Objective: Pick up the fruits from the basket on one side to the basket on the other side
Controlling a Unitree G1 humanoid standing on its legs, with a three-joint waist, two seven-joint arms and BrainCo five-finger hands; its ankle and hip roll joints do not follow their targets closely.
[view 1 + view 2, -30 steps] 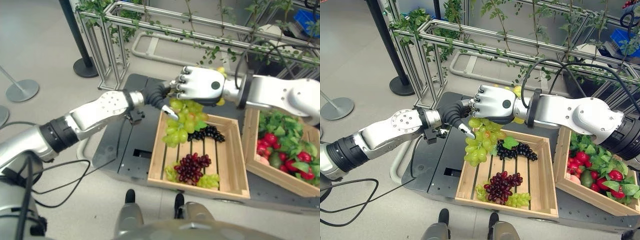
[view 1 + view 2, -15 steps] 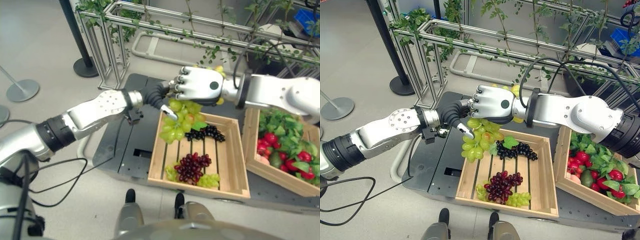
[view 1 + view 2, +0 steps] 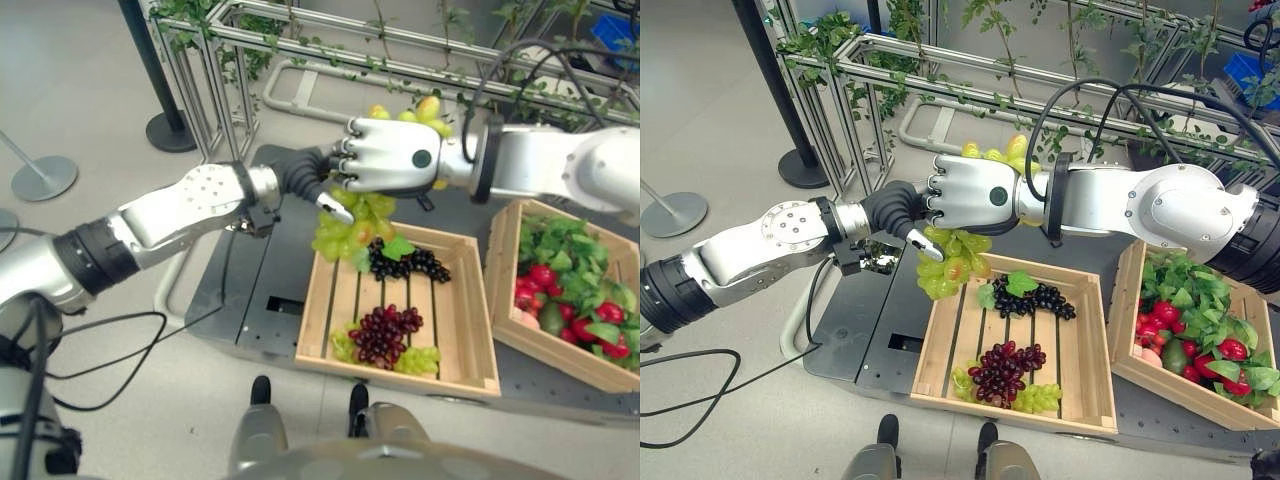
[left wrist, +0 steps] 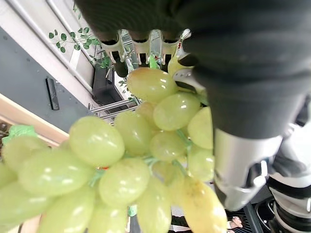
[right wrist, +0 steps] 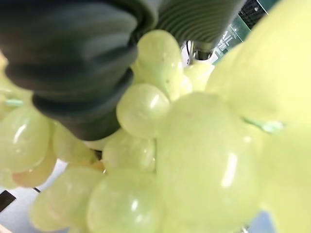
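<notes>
a round stanchion base sits on the floor at the far left, with a dark pole base and a metal frame wound with green vines further back. the left hand reaches in from the left with its fingers spread open at the top of a green grape bunch; its wrist view shows grapes close up beside its dark ribbed cover. the right hand comes in from the right and sits directly over the same bunch, fingers curled closed, with a few grapes sticking up above its back; its wrist view shows grapes pressed up against its ribbed cover, but whether those fingers truly clamp the fruit cannot be told. the bunch hangs with its long axis roughly vertical, stem end up between the two hands and its loose end drooping down, held in the air just above the far left corner of the middle wooden crate. in that crate lie a dark grape bunch with a green leaf near the back and a red grape bunch with small green grapes toward the front. to the right, apart from it, a second wooden crate holds leafy greens and red fruit. both crates rest on a dark grey platform.
</notes>
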